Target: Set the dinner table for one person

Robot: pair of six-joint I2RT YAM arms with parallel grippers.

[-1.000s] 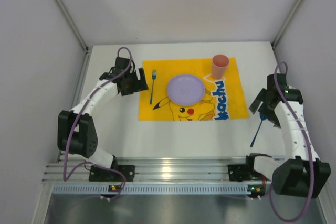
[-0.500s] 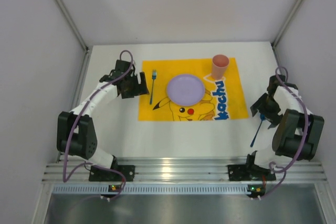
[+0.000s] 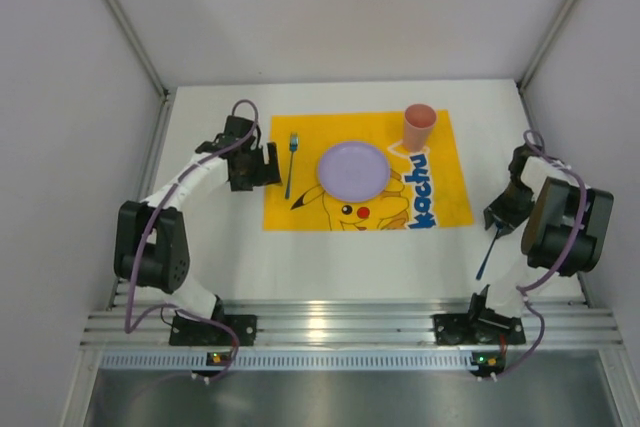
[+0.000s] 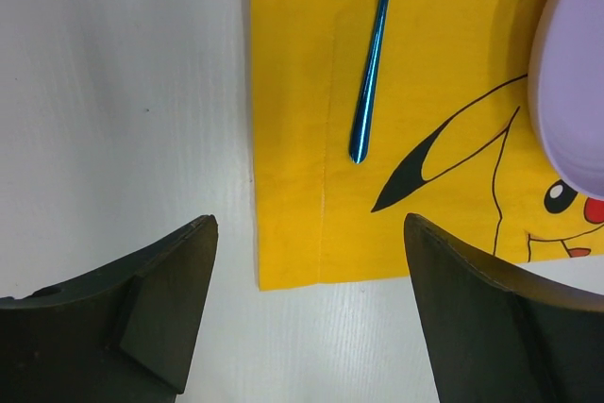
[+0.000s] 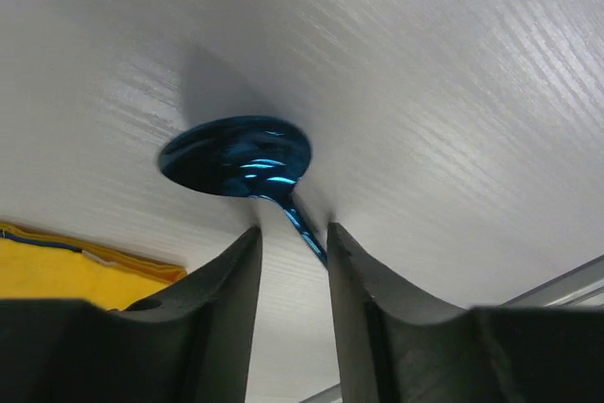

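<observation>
Just one fork [image 3: 292, 162], one spoon [image 5: 236, 156]

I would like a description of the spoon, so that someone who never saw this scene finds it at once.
On the white table, look right of the yellow mat. There the spoon lies on the table itself, with the fingers of the right gripper on either side of its neck. It is shiny blue like the fork, but the fork lies on the mat, left of the plate.

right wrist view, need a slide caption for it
Right tool straddling the neck of a blue spoon on the white table, near the yellow mat
</observation>
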